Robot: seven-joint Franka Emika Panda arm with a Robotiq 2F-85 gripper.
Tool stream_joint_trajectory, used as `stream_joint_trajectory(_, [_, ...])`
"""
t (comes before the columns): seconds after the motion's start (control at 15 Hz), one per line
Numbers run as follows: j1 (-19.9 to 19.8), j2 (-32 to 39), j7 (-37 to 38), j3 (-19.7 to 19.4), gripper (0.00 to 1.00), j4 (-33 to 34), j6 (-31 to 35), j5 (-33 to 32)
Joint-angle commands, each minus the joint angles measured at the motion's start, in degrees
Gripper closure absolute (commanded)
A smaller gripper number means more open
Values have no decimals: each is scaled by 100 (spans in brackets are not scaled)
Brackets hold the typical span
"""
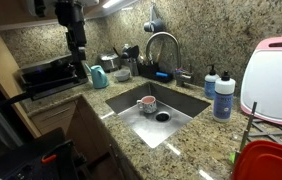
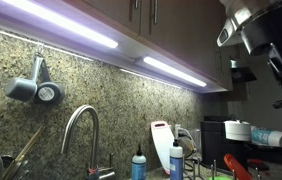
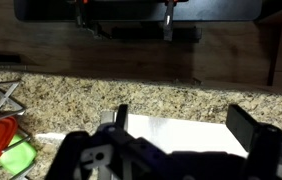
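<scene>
Sink, end effector (image 1: 78,47) above, jaws apart

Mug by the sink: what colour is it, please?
The mug is white and pink, best in an exterior view.

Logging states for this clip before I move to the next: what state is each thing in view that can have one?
gripper: open, holding nothing.
faucet: no water stream visible.
sink: not filled.
cup: upright inside the sink.
under-cabinet lights: on.
cutting board: standing on edge.
</scene>
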Motion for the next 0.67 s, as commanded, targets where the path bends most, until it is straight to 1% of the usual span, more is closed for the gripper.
stream_joint_trajectory(0.0, [88,9,28,-81,0,6,-7,-30])
stream_joint_trajectory(0.07, [98,45,-66,-83,0,-22,116,-71])
stream_joint_trajectory(0.33, [-27,307,255,-8,0,-7,606,-476])
stream_joint_trajectory(0.4, [-62,348,208,-34,0,5,794,-700])
stream_joint_trajectory(0.47, [-120,401,331,-44,0,27,958,-932])
stream_joint_trajectory(0.6, [-262,498,353,-116,0,82,1258,-1534])
